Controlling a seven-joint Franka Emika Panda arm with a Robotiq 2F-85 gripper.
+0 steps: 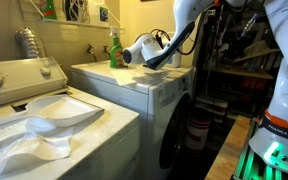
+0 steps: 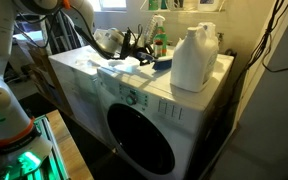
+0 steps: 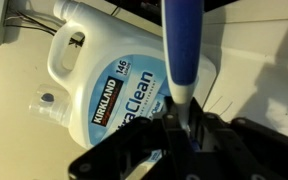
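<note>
As our gripper (image 3: 180,118) clamps the handle (image 3: 181,45), the jug (image 3: 104,80) sits close.
A swing could knock it off the dryer's (image 2: 84,68) corner.

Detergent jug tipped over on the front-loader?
No, the white detergent jug stands upright on top of the front-loader, cap up.

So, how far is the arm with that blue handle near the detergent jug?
Done: the gripper is shut on the blue handle, seen in the wrist view. In hand: it holds the handle over the front-loader's top, close to the Kirkland detergent jug. Left: the handle is not yet released; whether its far end touches the top, I cannot tell. The jug stands upright, untouched.
</note>
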